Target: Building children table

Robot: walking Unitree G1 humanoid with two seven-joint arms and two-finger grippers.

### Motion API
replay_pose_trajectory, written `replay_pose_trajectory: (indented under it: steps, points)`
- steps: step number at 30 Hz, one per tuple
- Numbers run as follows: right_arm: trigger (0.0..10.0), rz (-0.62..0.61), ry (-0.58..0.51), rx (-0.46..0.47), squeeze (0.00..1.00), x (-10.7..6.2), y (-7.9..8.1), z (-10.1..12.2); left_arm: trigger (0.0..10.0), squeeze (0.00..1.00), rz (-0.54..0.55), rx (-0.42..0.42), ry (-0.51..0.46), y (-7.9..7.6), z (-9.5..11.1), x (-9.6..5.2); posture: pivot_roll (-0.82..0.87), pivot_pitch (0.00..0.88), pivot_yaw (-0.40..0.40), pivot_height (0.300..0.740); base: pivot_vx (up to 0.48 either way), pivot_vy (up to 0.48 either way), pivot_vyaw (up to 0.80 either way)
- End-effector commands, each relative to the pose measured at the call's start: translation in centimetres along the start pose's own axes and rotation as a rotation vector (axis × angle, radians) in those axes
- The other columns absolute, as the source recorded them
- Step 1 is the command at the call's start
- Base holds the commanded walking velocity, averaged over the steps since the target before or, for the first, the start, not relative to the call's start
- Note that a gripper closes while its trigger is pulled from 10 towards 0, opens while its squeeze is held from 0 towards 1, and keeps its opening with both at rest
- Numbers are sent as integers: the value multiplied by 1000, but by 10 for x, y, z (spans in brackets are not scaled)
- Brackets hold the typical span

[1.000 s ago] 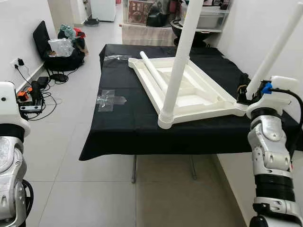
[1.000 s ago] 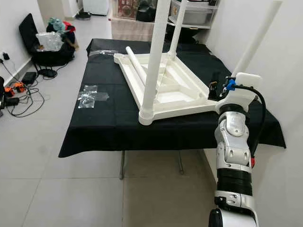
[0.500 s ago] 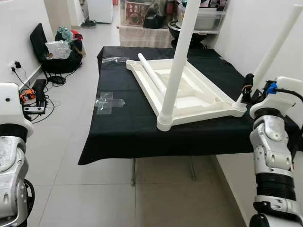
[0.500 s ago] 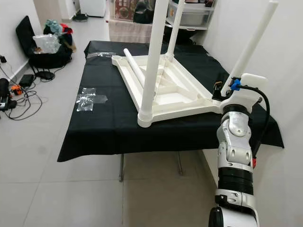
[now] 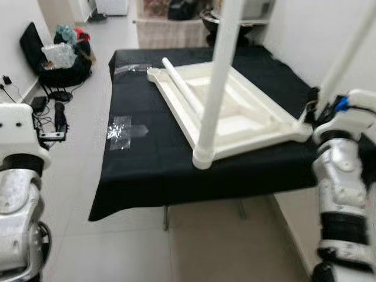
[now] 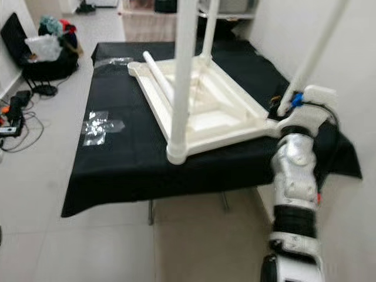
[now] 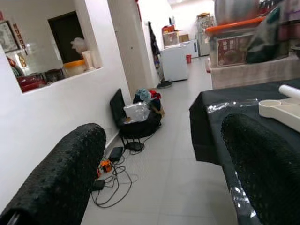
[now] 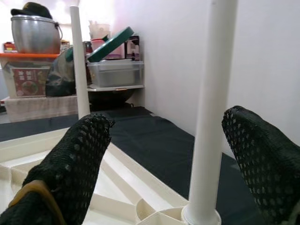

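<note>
My left jaws (image 7: 164, 173) hang open at the far left. In the middle, the upside-down little table (image 5: 235, 117) lies on the black counter (image 5: 147, 164). Three legs stand up; one loose leg (image 5: 182, 94) waits. My right jaws (image 8: 168, 164) sit open around the right-hand leg (image 8: 211, 117).

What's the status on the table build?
Right gripper open around the near-right white plastic leg. Left gripper open, idle off the black-clothed table. Upturned white tabletop: three legs standing, one loose leg lying on it.
</note>
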State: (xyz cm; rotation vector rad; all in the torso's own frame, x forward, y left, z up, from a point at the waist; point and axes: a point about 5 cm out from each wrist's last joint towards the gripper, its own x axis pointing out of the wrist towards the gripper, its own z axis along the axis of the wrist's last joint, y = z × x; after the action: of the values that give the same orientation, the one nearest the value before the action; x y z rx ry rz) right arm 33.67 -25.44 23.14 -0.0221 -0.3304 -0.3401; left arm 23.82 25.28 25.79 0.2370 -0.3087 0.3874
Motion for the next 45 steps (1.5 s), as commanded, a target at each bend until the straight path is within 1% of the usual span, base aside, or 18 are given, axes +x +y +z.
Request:
replay_pose_trajectory:
  steps: [1,20,25,26,27,28,29,30,31,32,34,35,37,38,40,42,45]
  points:
    - [10000,-39,-4,2,0,0,-12,0,10000,0,-11,1,-7,-3,1,0,74,57,-83,740,281,0,0]
    - [10000,-43,-2,-3,0,-1,-11,0,10000,0,-22,-1,2,-6,-1,-1,74,46,-79,740,290,0,0]
    - [10000,-52,10,-22,0,-1,-12,-2,10000,0,-43,-9,15,-9,-3,-1,74,47,-80,740,166,0,0]
    - [10000,-69,14,-24,0,-1,-14,-2,10000,0,-78,-25,29,-15,-5,-3,73,50,-75,740,0,0,0]
    - [10000,-69,14,-24,0,-1,-14,-2,10000,0,-78,-25,29,-15,-5,-3,73,50,-75,740,0,0,0]
    - [10000,-85,17,-40,0,-1,-16,-3,10000,0,-131,-59,49,-22,-7,-6,73,50,-75,740,0,0,0]
    - [10000,-85,17,-40,0,-1,-16,-3,10000,0,-131,-59,49,-22,-7,-6,73,50,-75,740,0,0,0]
    - [10000,-103,18,-40,0,0,-19,-3,10000,0,-205,-94,75,-32,-11,-11,71,53,-78,740,0,0,0]
    - [10000,-117,20,-47,0,0,-23,-3,10000,0,-307,-128,89,-46,-12,-19,70,54,-79,740,0,0,0]
    - [10000,-124,21,-51,0,0,-25,-4,10000,0,-373,-150,96,-54,-13,-25,70,54,-79,740,0,0,0]
    - [10000,-124,21,-51,0,0,-25,-4,10000,0,-373,-150,96,-54,-13,-25,70,54,-79,740,0,0,0]
    - [10000,-133,30,-54,0,0,-27,-5,10000,0,-444,-179,121,-63,-16,-32,70,57,-80,740,0,0,0]
    - [10000,-134,47,-69,0,0,-32,-9,10000,0,-523,-194,152,-75,-20,-43,67,59,-77,740,0,0,0]
    - [10000,-134,47,-69,0,0,-32,-9,10000,0,-523,-194,152,-75,-20,-43,67,59,-77,740,0,0,0]
    - [10000,-103,78,-60,0,1,-32,-15,10000,0,-614,-215,167,-86,-21,-55,68,60,-77,740,0,0,0]
    - [10000,-68,104,-72,0,1,-32,-19,10000,0,-671,-227,176,-92,-22,-62,65,66,-74,740,0,0,0]
    - [10000,-53,113,-84,0,1,-31,-20,10000,0,-685,-230,181,-93,-22,-64,65,66,-74,740,0,0,0]
